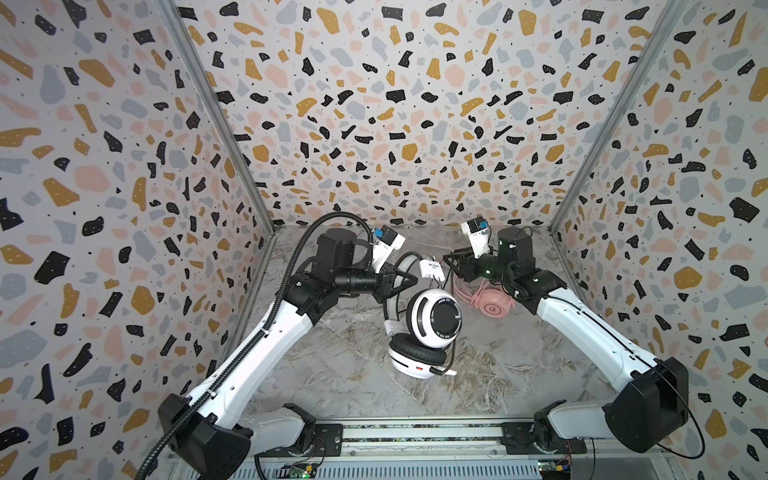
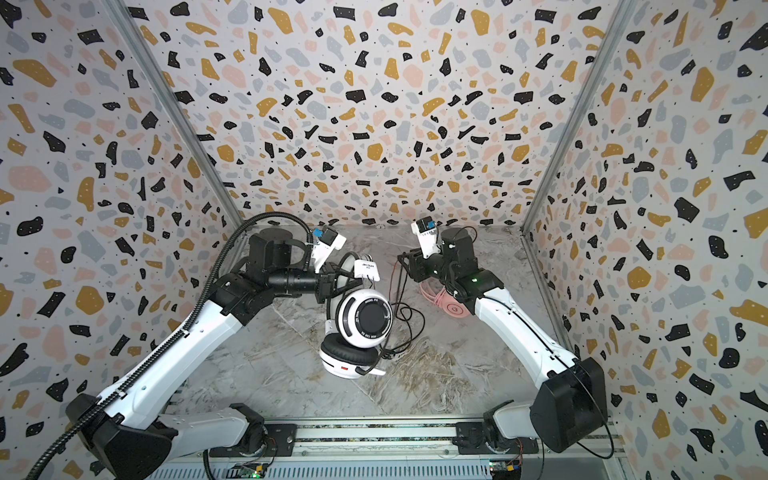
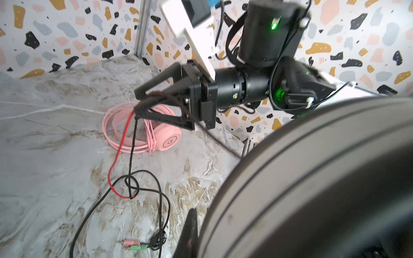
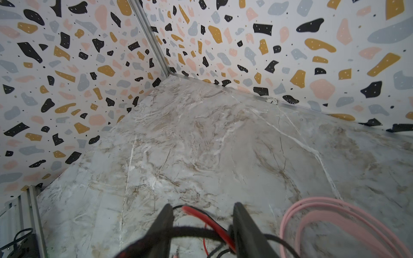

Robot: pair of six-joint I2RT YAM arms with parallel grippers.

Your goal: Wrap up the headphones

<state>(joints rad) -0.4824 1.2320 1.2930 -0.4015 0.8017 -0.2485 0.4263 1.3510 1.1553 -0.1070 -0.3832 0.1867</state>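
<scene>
The white headset [image 1: 432, 320] is mid-wrap: left jaws, pressed together, pinch its headband [image 1: 387, 309] at mid bench [image 1: 519, 374]. Right jaws stand spread, the black cable [image 3: 132, 143] draped across them. The pink headset [image 3: 167, 139], already coiled, lies far right. Next, probably: re-pinch the cable and loop it round the headband.

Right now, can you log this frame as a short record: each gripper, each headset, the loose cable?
left gripper: shut on white headset at its headband
right gripper: open, black cable draped across its fingers
pink headset: on table, own cable looped around it
plugs: pink and green, lying on table
wrap state: black cable loose, not yet wound
</scene>
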